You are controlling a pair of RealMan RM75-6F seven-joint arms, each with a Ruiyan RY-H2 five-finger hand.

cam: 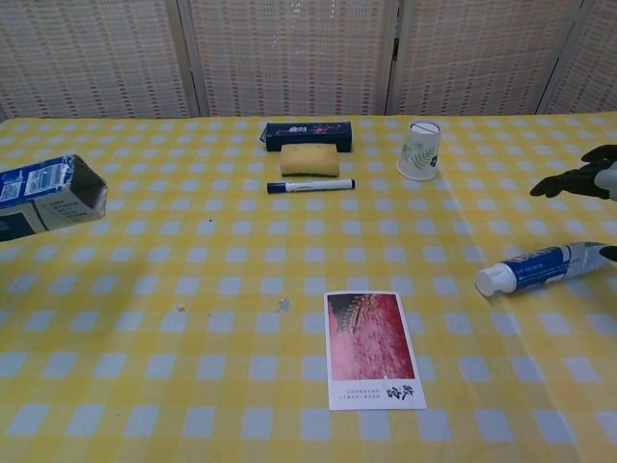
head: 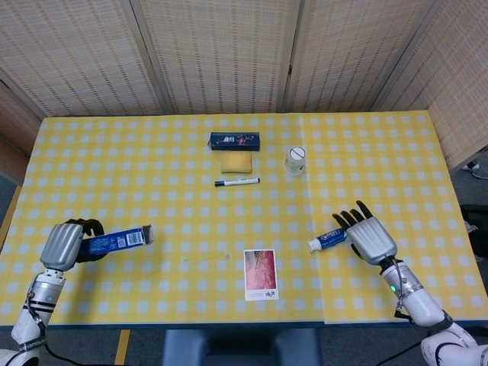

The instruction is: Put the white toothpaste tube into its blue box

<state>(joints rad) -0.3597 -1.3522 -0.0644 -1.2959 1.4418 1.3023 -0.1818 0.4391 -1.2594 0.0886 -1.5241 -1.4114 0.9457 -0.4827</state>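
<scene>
My left hand (head: 65,244) grips the blue toothpaste box (head: 118,241) by one end and holds it above the table's left side, open end toward the middle. The box (cam: 46,196) also juts in from the left edge of the chest view. The white toothpaste tube (head: 329,239) (cam: 540,266) lies flat at the right, cap pointing left. Over the tube's tail end hovers my right hand (head: 366,235), fingers spread and empty. In the chest view only its dark fingertips (cam: 576,177) show, the fingers above the tube and the thumb tip at its tail end.
A red picture card (head: 261,274) lies near the front edge at the middle. At the back stand a dark blue box (head: 235,139), a yellow sponge (head: 236,162), a marker pen (head: 237,181) and a paper cup (head: 294,160). The yellow checked tablecloth (head: 191,213) covers the table.
</scene>
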